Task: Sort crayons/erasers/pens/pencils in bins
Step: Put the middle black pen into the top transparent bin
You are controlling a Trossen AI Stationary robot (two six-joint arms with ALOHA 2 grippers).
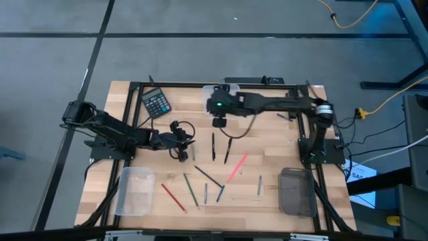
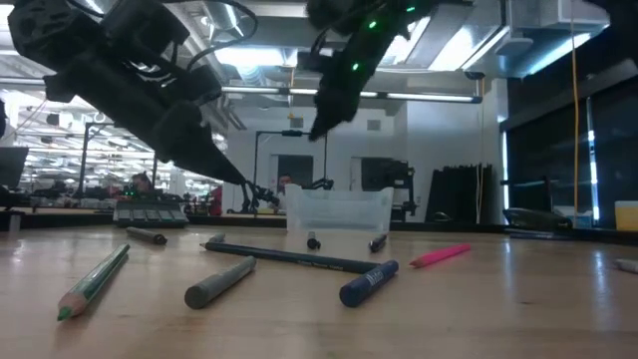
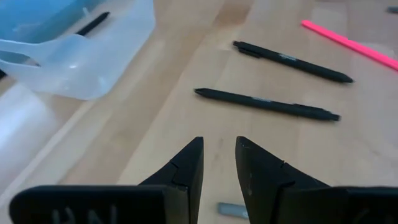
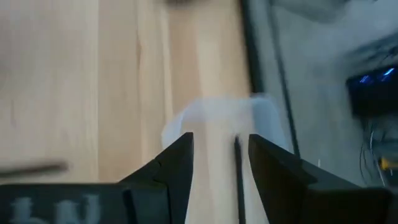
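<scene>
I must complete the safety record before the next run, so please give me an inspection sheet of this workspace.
Surface: wooden table with a black frame around it.
Job's things: pens, pencils and crayons lie loose mid-table, among them two black pens and a pink stick. A clear bin stands on the left and a dark bin on the right. A second clear bin at the far edge has a black pen showing in it.
Clutter: calculator.
Grippers: the left gripper is low near the black pens, fingers slightly apart, empty. The right gripper is above the far bin, fingers open, empty.
Cables: yellow cable on the floor.
Surroundings: grey floor, lit workroom behind.
</scene>
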